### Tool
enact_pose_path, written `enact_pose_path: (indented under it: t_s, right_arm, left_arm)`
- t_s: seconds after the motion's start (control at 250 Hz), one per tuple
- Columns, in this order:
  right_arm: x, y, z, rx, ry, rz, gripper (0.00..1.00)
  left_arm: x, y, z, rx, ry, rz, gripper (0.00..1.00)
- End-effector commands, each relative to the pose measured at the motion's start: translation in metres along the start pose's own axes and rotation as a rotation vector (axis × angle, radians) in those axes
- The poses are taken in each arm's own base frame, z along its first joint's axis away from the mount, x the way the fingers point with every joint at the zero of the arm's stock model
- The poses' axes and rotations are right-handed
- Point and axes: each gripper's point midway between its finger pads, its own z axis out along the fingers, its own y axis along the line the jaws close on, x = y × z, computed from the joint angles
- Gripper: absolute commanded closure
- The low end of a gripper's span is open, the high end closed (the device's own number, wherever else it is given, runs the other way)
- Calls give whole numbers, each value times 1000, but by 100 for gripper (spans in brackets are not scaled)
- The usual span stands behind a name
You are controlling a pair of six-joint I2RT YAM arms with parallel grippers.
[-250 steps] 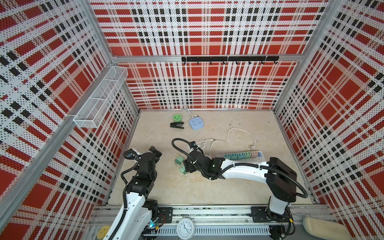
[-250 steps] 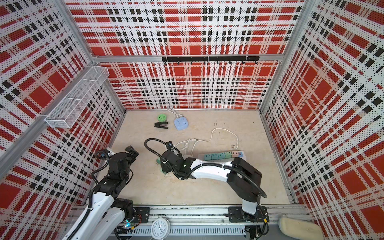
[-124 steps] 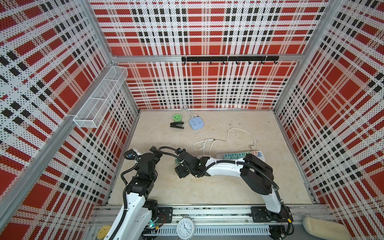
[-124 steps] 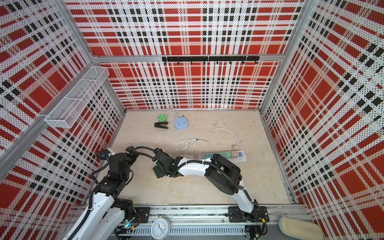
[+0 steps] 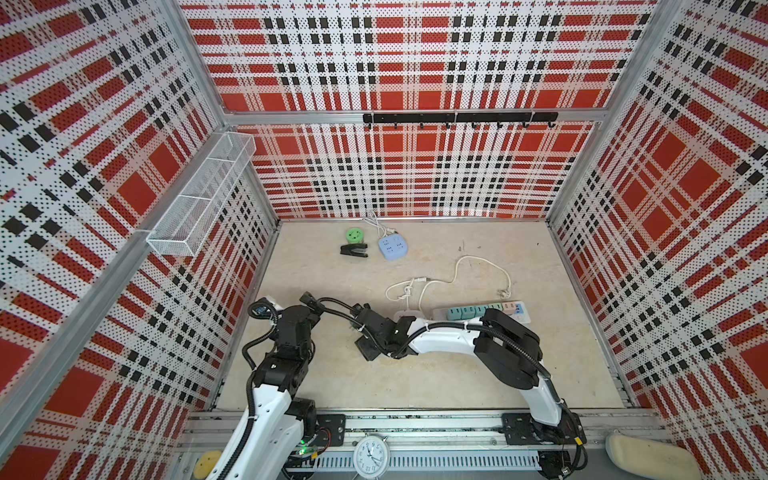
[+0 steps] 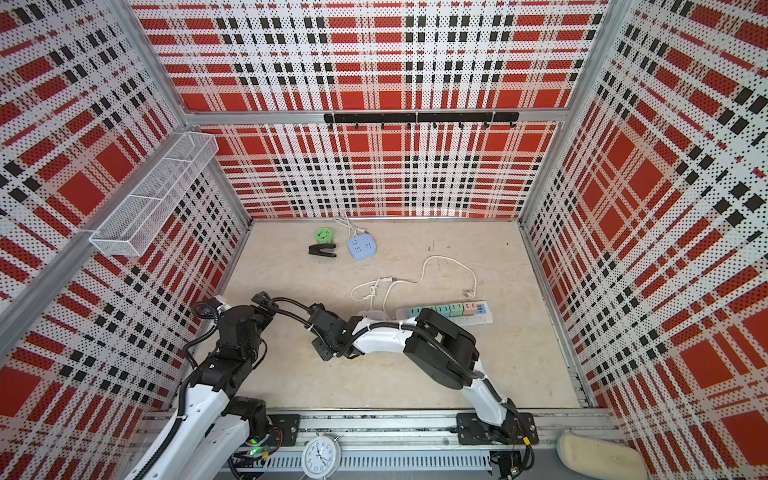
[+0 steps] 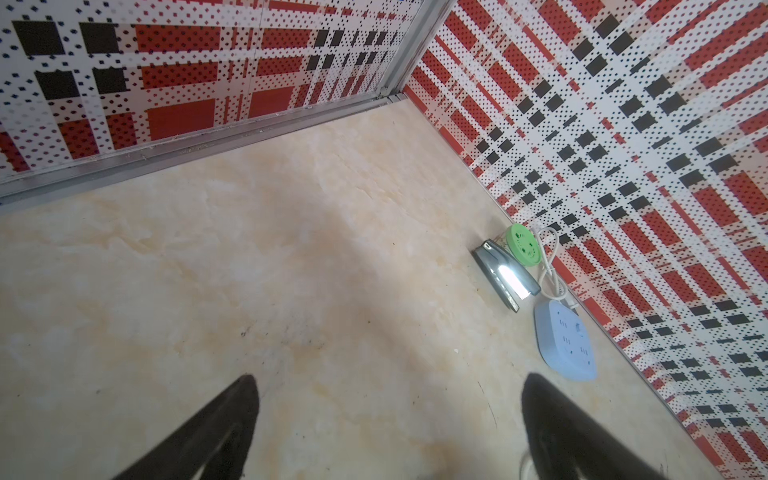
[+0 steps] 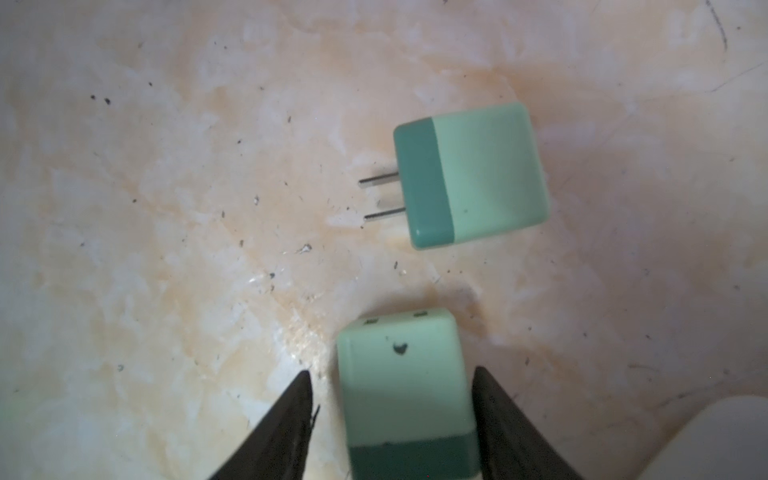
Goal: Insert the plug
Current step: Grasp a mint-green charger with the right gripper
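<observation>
Straddles a green plug lying on the counter with the right hand: touches it with one finger, leaves a sliver of gap at the other, so not clamped yet. Leaves a second plug just beside, prongs flat. Holds the left hand wide open and empty, probably to stay clear. Likely needs a carry to the power strip, well apart

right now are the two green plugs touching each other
Apart. The right wrist view shows the plug lying with prongs out and the other plug with a strip of bare floor between them.
</observation>
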Motion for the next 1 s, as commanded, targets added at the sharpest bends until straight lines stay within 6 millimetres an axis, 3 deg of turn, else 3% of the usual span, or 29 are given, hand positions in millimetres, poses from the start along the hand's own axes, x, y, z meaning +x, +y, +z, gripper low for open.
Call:
enact_pose_path:
  t_s: [0.0,0.232,0.428,0.592,0.852,0.996]
  right_arm:
    - [10,3,14,35,31,-53,45]
    - [16,2,18,39,45,-47,52]
    - [6,4,2,14,-5,-32,64]
    - [-19,4,-42,-17,-118,-22,67]
    - [-43,-29,-119,77,-304,-25,73]
    - [-43,-62,-162,138,-409,16,76]
  left_arm:
    - [-2,0,2,3,-16,-14,1]
    - [-2,0,2,8,-13,-13,1]
    - [-1,-5,2,31,-6,4,1]
    - [10,-35,2,206,44,78,1]
    - [26,-83,-16,454,116,248,1]
    - [34,-99,-25,530,130,298,1]
